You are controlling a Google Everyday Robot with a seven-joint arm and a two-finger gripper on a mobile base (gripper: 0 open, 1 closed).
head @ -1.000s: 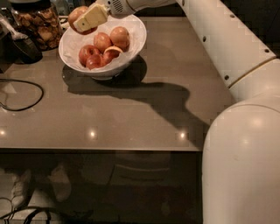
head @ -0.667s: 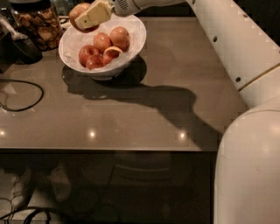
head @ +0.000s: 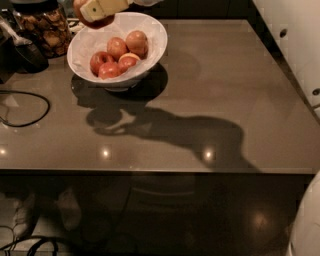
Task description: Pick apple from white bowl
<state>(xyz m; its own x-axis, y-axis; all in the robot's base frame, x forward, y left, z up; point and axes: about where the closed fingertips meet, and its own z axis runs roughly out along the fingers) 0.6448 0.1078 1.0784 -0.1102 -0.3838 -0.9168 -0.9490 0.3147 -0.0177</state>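
- The robot's pale two-finger gripper [head: 96, 12] is at the far left of the scene, clamped on a round red-orange apple [head: 100, 23]. Only one cream finger shows plainly and the top of the grip is cut off, so we read the hold as likely rather than certain.
- The apple hangs above the far-left rim of the wide, deep white bowl [head: 157, 42] with its crumpled paper lining. It is apart from the smaller red apples [head: 118, 48] lying inside.
- We expect the apple to be firm and fairly heavy, with smooth, waxy skin that can slip and flesh that bruises under a hard pinch.
- We think the best hold is across its widest middle, with the pads on opposite sides and a moderate squeeze.
- The glass jar of brown snacks [head: 45, 27] stands just left of the bowl on the brown-grey table [head: 225, 75], so we would keep any move clear of it.
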